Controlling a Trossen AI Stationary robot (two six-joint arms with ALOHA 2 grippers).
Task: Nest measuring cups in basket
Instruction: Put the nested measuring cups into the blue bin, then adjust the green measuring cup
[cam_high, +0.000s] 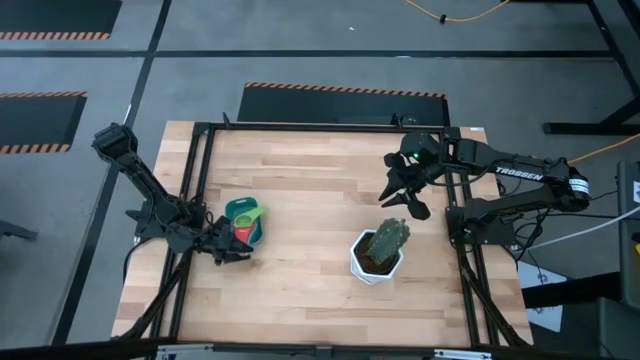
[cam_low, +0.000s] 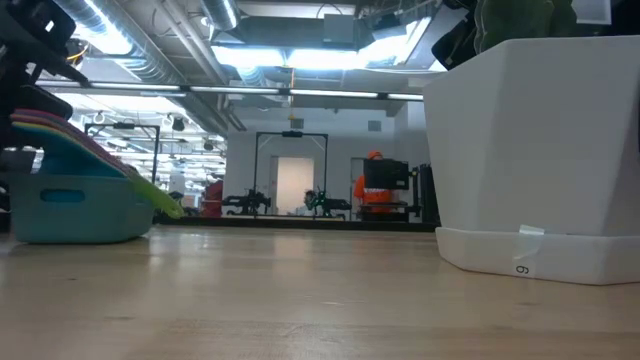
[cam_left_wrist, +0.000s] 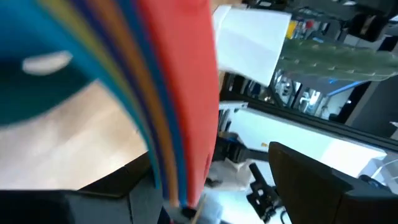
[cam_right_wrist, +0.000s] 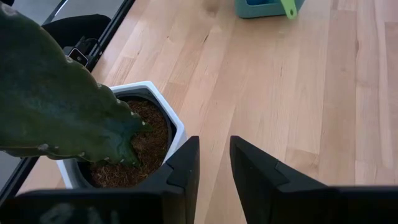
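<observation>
Left claw of mine sits just beside the basket, fingers apparently parted around the handles of the measuring cups, which lie nested inside it. Right claw waits well apart, near the plant pot, jaws slightly apart, empty.

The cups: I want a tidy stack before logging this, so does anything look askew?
Yes. The cups sit tilted in the basket rather than flat, handles fanned up on one side, and a green handle juts over the rim. The left gripper is at the stack with jaws open.
</observation>
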